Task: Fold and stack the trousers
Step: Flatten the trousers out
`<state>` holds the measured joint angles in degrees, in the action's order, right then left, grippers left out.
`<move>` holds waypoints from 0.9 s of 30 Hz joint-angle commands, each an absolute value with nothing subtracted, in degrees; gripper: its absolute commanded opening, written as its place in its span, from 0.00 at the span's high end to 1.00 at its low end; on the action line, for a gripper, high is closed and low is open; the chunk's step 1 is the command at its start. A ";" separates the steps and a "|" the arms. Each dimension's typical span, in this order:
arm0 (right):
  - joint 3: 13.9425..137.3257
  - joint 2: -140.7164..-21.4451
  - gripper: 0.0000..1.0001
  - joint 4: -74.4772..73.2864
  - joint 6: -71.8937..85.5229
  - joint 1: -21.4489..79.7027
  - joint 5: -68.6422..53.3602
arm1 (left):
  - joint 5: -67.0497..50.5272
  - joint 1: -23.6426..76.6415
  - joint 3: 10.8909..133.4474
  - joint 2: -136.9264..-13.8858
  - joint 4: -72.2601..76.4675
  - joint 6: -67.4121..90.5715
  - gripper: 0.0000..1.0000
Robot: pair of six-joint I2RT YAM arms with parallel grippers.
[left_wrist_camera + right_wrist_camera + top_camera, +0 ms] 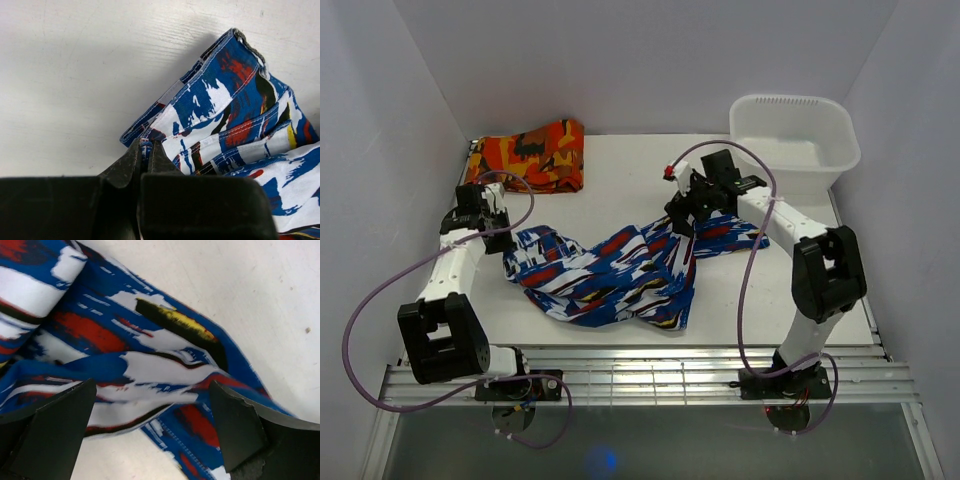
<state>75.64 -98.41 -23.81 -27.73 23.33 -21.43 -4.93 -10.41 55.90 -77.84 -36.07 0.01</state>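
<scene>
Left gripper (146,150) was pinched tight on a stitched edge at the left end of the trousers (610,275), which lay crumpled and unfolded on the white table (620,170). The orange-red-and-black folded cloth (530,155) sat well apart, beyond the trousers' left end toward the back wall. Right gripper (152,390) was over the trousers' right end, fingers spread wide with printed cloth between them, can't tell whether the tips touched it; white plastic tub (790,115) stood past the trousers' right end, apart from them.
</scene>
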 commanded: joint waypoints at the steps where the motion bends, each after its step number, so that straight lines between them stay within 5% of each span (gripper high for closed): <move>1: 82.87 -105.26 0.01 -22.06 -32.79 23.99 -10.67 | -5.01 -11.86 60.20 -78.57 -38.49 4.13 1.00; 5: 88.67 -111.96 0.00 -23.98 -26.99 23.99 -1.86 | -6.24 -13.27 61.79 -80.07 -39.29 4.83 1.00; 8: 88.25 -112.86 0.10 -27.06 -27.41 23.56 4.56 | -6.33 -14.59 62.05 -80.33 -39.73 3.61 1.00; 13: 73.26 -105.23 0.30 -28.91 -33.47 18.47 8.95 | -7.47 -18.53 61.26 -80.68 -39.11 2.90 1.00; 27: 49.86 -92.48 0.48 -34.44 -57.12 -10.89 9.85 | -18.36 -33.48 62.06 -87.89 -39.82 12.48 1.00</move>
<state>55.53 -94.41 -27.14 -48.47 -7.29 6.15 -16.62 -30.33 59.88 -88.09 -42.52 10.85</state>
